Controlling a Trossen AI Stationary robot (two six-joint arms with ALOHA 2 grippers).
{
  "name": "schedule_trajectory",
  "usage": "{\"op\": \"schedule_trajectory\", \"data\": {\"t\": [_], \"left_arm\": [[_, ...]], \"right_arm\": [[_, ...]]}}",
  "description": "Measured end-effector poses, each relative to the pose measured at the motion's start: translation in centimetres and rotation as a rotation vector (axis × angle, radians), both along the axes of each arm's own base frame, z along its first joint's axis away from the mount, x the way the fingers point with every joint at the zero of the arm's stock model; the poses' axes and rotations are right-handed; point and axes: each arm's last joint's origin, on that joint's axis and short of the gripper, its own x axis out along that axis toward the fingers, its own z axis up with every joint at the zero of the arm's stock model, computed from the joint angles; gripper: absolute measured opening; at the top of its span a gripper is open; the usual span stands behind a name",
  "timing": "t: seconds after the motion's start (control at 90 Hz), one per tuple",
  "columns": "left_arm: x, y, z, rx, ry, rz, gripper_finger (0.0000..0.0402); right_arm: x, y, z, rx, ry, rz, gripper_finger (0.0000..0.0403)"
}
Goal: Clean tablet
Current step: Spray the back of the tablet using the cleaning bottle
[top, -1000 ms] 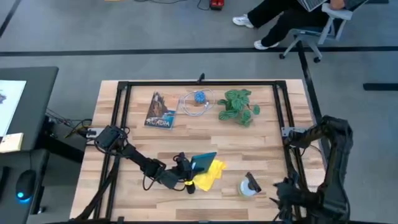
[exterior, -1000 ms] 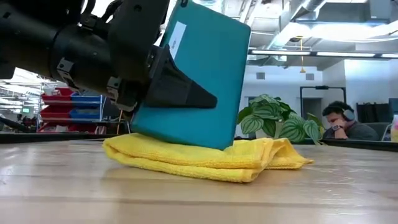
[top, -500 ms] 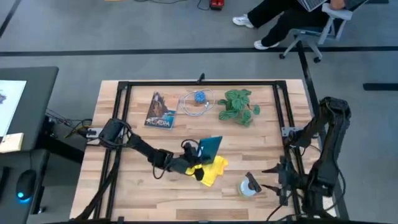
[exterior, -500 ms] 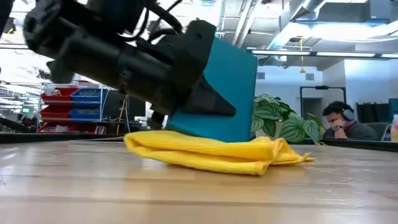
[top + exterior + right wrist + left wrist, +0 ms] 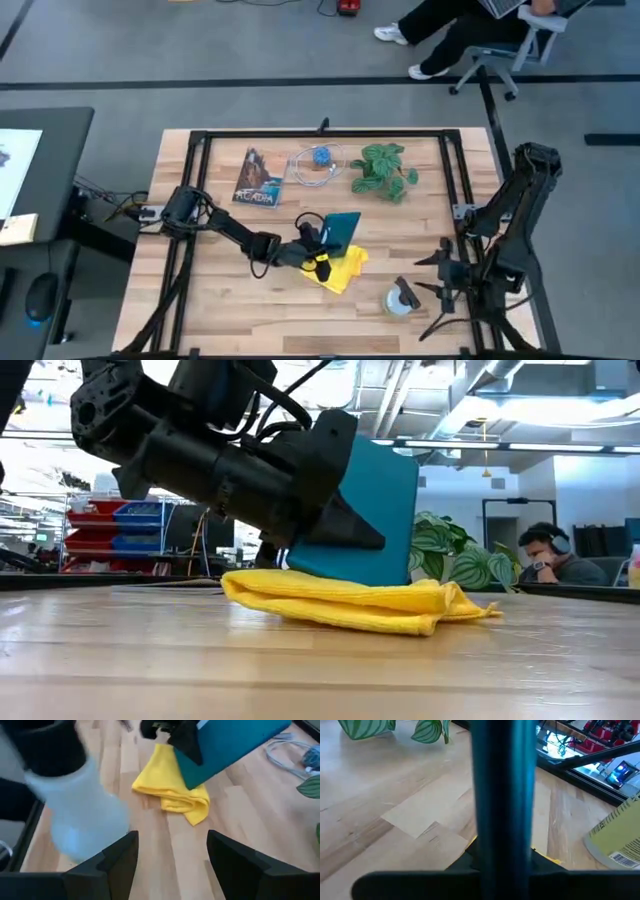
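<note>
While gripped, tablet (image 5: 341,229) on cloth (image 5: 340,268)

I see the tablet (image 5: 341,229) as a thin flat slab with a teal back, standing tilted on its lower edge. That edge rests on a folded yellow cloth (image 5: 338,268) near the table's middle.

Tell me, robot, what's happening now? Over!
Left gripper shut on tablet, lower edge on yellow cloth. Right gripper open, beside spray bottle. Nothing blocking.
</note>
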Motion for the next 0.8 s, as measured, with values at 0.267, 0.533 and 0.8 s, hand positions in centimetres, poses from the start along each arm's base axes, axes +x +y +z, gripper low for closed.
{"op": "schedule_trajectory", "data": {"t": [0.267,0.533,0.8], "left_arm": [[0.3,0.3,0.1,0.026,0.011,-0.052,0.0011],[0.5,0.6,0.3,0.067,0.012,-0.109,0.0011],[0.6,0.5,0.4,0.052,-0.007,-0.164,0.0011]], "right_arm": [[0.0,0.8,1.5,0.161,-0.039,0.074,0.0279],[1.7,4.3,-0.4,-0.014,-0.139,0.168,0.0349],[3.3,4.5,-2.1,-0.054,-0.131,0.084,0.0398]]}}
